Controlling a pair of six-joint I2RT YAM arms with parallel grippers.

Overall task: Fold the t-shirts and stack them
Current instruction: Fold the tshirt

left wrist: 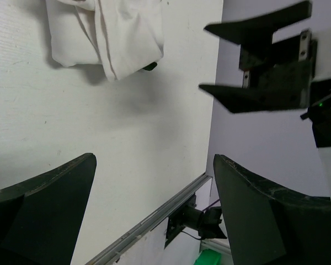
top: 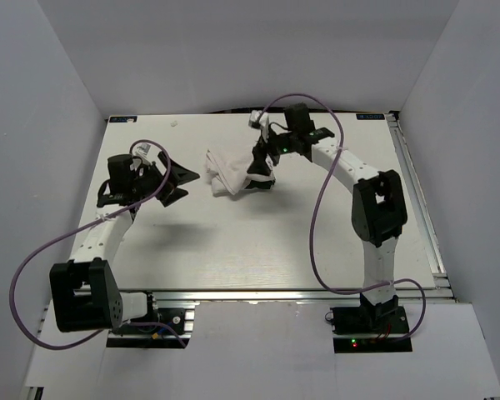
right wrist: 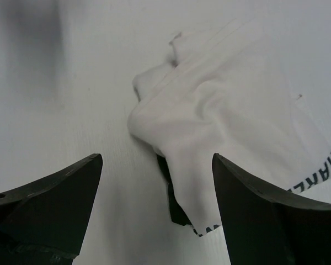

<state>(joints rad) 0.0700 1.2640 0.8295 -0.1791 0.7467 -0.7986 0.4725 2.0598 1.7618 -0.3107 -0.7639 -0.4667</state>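
A crumpled white t-shirt (top: 224, 173) lies on the white table, left of centre at the back. In the right wrist view the t-shirt (right wrist: 220, 116) is bunched in folds, with black lettering at its right edge and a dark patch under its near fold. My right gripper (top: 262, 173) is open and empty, just right of the t-shirt, its jaws (right wrist: 157, 212) wide apart over the cloth's near edge. My left gripper (top: 177, 183) is open and empty, left of the t-shirt and apart from it. In the left wrist view the t-shirt (left wrist: 113, 36) is at the top, beyond my left gripper (left wrist: 154, 212).
The white table (top: 258, 242) is bounded by a metal rail at the front (top: 275, 293) and on the right (top: 417, 192). White walls enclose the back and sides. The right gripper's fingers (left wrist: 254, 66) show in the left wrist view.
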